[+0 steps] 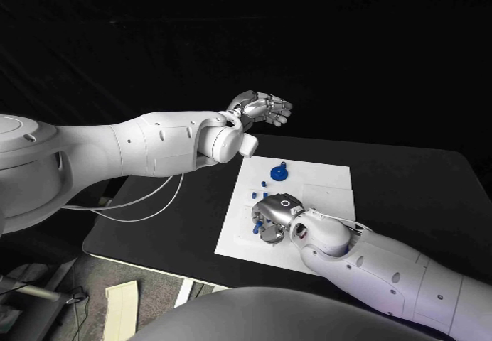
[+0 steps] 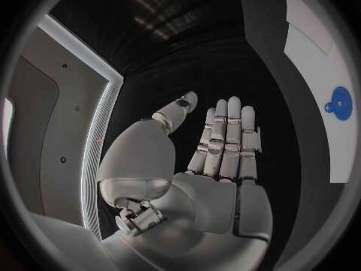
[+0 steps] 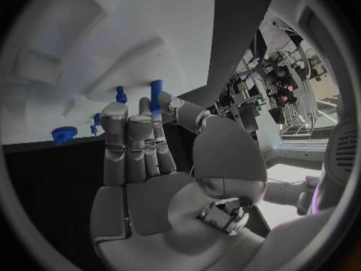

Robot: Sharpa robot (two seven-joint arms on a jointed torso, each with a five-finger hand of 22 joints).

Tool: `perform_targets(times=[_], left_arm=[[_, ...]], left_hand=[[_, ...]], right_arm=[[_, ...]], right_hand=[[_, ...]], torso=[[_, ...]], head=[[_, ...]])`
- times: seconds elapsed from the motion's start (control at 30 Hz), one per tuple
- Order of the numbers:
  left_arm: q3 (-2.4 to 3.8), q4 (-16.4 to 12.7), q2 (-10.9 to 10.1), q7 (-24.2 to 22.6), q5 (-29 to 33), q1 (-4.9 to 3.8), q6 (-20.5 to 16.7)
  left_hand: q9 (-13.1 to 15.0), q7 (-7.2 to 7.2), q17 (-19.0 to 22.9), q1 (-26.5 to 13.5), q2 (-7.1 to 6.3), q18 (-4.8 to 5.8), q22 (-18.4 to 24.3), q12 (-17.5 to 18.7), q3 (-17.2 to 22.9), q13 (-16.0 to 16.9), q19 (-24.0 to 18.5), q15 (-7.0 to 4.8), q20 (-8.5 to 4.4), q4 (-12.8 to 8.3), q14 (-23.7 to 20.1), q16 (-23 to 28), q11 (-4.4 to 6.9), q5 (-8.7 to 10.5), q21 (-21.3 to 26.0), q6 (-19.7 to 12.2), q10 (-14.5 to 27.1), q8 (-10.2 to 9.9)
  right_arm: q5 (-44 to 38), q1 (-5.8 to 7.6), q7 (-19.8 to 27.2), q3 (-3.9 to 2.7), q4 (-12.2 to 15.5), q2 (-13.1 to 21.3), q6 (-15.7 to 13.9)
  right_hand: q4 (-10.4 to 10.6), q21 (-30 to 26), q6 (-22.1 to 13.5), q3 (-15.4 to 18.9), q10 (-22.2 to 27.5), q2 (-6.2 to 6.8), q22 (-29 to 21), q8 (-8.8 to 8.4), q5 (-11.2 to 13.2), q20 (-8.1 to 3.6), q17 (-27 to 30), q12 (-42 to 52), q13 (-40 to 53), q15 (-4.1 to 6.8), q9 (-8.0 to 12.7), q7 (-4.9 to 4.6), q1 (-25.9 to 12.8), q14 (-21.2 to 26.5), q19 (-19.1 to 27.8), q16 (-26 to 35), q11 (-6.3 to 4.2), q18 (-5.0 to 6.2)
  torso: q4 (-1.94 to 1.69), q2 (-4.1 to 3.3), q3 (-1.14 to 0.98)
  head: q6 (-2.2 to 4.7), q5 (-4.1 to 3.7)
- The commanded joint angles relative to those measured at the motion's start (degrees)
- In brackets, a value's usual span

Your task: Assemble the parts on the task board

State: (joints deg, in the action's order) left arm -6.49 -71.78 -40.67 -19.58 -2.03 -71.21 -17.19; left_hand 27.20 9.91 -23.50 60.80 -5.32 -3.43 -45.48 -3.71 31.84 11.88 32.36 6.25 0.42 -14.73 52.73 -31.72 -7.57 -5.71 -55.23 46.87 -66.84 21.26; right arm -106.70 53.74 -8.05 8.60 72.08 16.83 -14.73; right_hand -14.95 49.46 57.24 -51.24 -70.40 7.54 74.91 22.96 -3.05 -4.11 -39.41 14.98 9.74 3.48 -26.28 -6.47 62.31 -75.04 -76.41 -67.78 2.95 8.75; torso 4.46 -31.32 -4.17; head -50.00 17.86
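Observation:
The white task board lies in the middle of the black table. A blue gear sits on its far part, also seen as the gear and the gear. Small blue pegs stand nearer on the board. My right hand is low over the board's near left part. In the right wrist view it pinches a blue peg between thumb and a fingertip, and another peg stands beyond. My left hand is raised above the table's far edge, and its fingers are straight and hold nothing.
A white cable loops from my left arm over the table's left side. Bare black table lies to the right of the board. The blue part just left of my right hand is the peg it holds.

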Motion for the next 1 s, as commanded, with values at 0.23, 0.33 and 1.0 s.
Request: perform_targets(times=[0.23,0.33,1.0], left_arm=[[0.06,-0.06,0.21,-0.65,0.32,-0.09,0.45],[0.06,-0.05,0.23,-0.63,0.32,-0.09,0.42],[0.06,-0.16,0.13,-0.59,0.32,-0.1,0.5]], left_hand=[[-0.1,0.06,-0.11,-0.28,0.24,-0.52,-0.1,-0.33,-0.14,-0.11,0.12,0.07,0.18,0.15,0.46,0.31,0.07,-0.37,0.2,-0.39,0.18,0.3],[-0.1,0.05,-0.13,-0.28,0.24,-0.52,-0.1,-0.33,-0.14,-0.11,0.13,0.07,0.18,0.15,0.47,0.33,0.07,-0.37,0.21,-0.39,0.18,0.31],[-0.16,0.05,-0.3,-0.26,0.25,-0.52,-0.13,-0.34,-0.15,-0.16,0.13,0.07,0.18,0.16,0.5,0.47,0.08,-0.37,0.25,-0.4,0.17,0.37]], right_arm=[[-5.6,-0.04,-1.99,0.73,0.11,-0.42,1.14],[-5.42,-0.04,-1.77,0.98,0.26,-0.56,1.37],[-5.01,-0.04,-1.61,1.43,1.02,-0.78,2.51]], right_hand=[[-0.51,0.35,0.52,-0.18,-2.4,-0.12,1.03,0.18,0.25,-0.43,0.05,0.45,0.2,0.79,-0.17,0.02,0.09,1.1,0.01,-0.33,-0.79,6.25],[-0.51,0.37,0.53,-0.2,-2.4,-0.1,1.03,0.18,0.25,-0.43,0.05,0.45,0.22,0.79,-0.18,0.03,0.08,1.1,0.0,-0.34,-0.79,6.25],[-0.5,0.4,0.5,-0.27,-2.26,0.07,1.02,0.11,0.25,-0.4,0.06,0.43,0.36,0.77,-0.24,0.0,-0.09,1.11,0.05,-0.34,-0.76,6.25]], torso=[[-0.04,0.0,0.05],[-0.07,-0.01,0.07],[-0.06,-0.02,0.03]], head=[[0.0,-0.24],[0.0,-0.04],[0.0,0.01]])
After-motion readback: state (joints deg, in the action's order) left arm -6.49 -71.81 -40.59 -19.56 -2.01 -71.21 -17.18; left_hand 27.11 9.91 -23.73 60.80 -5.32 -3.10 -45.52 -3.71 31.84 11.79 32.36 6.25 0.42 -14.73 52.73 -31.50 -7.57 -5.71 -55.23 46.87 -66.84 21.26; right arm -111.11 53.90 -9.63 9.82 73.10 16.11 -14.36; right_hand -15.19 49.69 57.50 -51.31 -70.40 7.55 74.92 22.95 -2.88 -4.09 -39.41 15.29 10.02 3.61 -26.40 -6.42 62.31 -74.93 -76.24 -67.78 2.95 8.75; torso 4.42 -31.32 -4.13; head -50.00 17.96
